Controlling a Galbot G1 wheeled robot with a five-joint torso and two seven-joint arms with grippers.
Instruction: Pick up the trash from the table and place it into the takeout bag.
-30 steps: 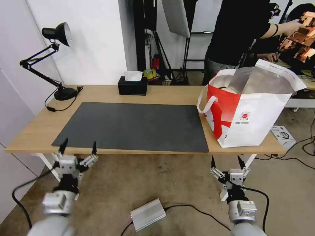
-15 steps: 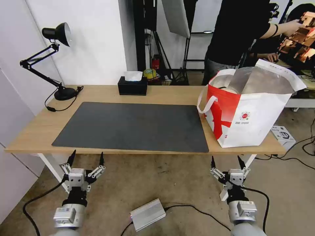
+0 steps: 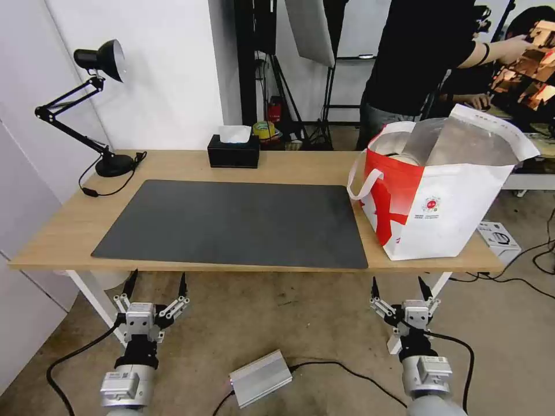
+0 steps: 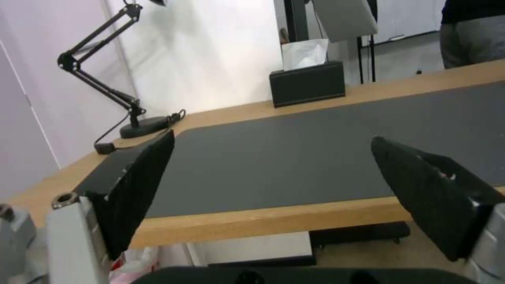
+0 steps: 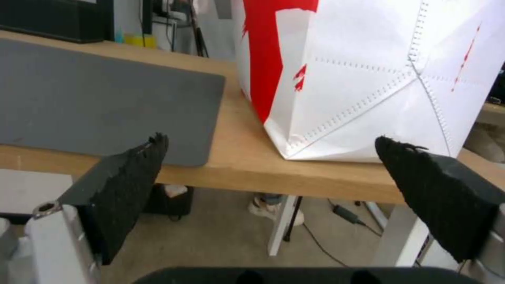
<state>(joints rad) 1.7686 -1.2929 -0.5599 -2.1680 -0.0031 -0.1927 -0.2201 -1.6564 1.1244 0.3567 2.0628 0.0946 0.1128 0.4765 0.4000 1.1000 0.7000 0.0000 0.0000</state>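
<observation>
The bench [image 3: 69, 231] has a dark grey mat [image 3: 231, 222] in the middle, w/ bare wood strip along near edge and at both ends. The takeout bag [image 3: 439, 190] stands upright at right end, just beside the mat's right edge, its base close to near-right corner of the bench; top is open, foil lining visible, and a pale round thing sits inside, cannot tell which trash item. Left hand [image 3: 156, 281] is below the near edge, near the mat's left corner, fingers wide apart, holding nothing. Right hand [image 3: 399, 284] is also below the near edge, under the bag's left part, fingers wide apart, nothing held. Black lamp [image 3: 98, 104] at far left, tissue box [image 3: 233, 151] at far edge.
</observation>
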